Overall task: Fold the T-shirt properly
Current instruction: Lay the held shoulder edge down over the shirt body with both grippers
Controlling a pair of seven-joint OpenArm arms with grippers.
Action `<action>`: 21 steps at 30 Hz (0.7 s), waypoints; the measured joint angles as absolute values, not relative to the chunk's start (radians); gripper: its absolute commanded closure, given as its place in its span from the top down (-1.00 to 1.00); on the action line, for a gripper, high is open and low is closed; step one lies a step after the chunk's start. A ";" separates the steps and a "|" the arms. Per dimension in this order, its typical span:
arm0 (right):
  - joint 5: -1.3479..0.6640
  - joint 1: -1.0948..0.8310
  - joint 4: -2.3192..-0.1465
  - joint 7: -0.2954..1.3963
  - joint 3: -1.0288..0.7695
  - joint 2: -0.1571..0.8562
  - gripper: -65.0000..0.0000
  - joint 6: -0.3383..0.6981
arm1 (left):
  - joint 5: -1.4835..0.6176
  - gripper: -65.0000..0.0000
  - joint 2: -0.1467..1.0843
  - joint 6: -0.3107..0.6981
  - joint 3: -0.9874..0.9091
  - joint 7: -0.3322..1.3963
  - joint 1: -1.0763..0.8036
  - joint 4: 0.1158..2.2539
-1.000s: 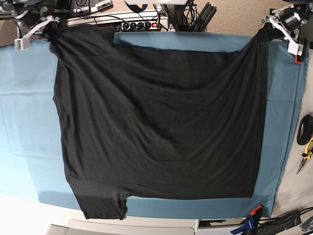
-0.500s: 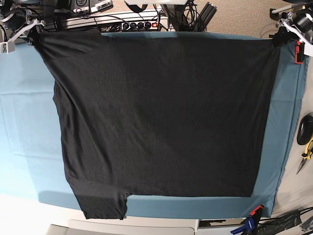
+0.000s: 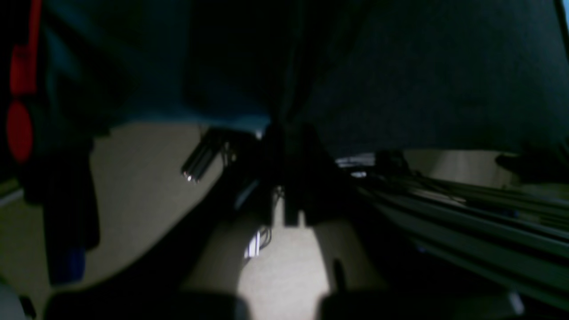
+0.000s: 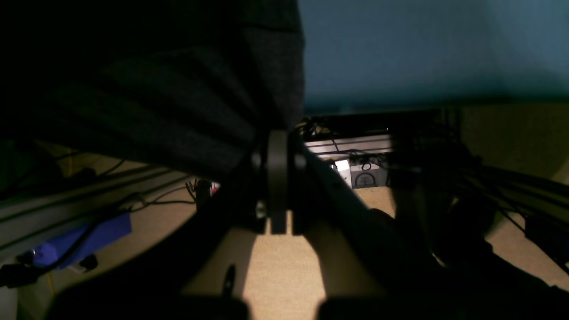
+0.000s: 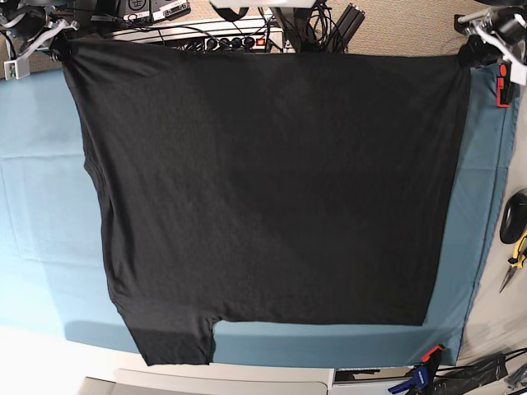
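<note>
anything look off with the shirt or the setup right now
Yes: the T-shirt lies skewed, and its near sleeve runs past the teal cloth's front edge. Otherwise it is stretched flat, without bunching or damage.

base view evenly bright and sharp, edges slightly bowed; both wrist views dim, blurred, heavily shadowed.

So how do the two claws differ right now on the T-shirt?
The right claw grips the T-shirt at its sleeve-side far corner, on the base view's left; the left claw grips the plain straight corner on that view's right, beside a red clamp. Both are shut on fabric, holding the far edge taut.
</note>
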State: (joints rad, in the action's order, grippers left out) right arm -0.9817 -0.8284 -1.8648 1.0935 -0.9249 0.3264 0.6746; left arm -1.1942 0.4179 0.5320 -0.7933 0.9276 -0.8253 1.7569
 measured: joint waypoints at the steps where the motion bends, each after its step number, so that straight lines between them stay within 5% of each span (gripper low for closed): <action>1: -0.983 -0.836 -1.865 1.094 -0.932 0.326 -1.00 0.675 | -1.194 -1.00 0.418 0.532 -0.793 0.929 -0.829 1.757; 21: -1.003 -0.730 -1.865 1.105 -0.973 0.270 -1.00 0.675 | -1.187 -1.00 0.416 0.543 -0.793 0.923 -0.749 1.757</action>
State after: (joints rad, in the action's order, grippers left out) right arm -1.0031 -0.7300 -1.8648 1.1046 -0.9726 0.2703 0.6750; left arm -1.1873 0.4164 0.5430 -0.7933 0.9226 -0.7490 1.7569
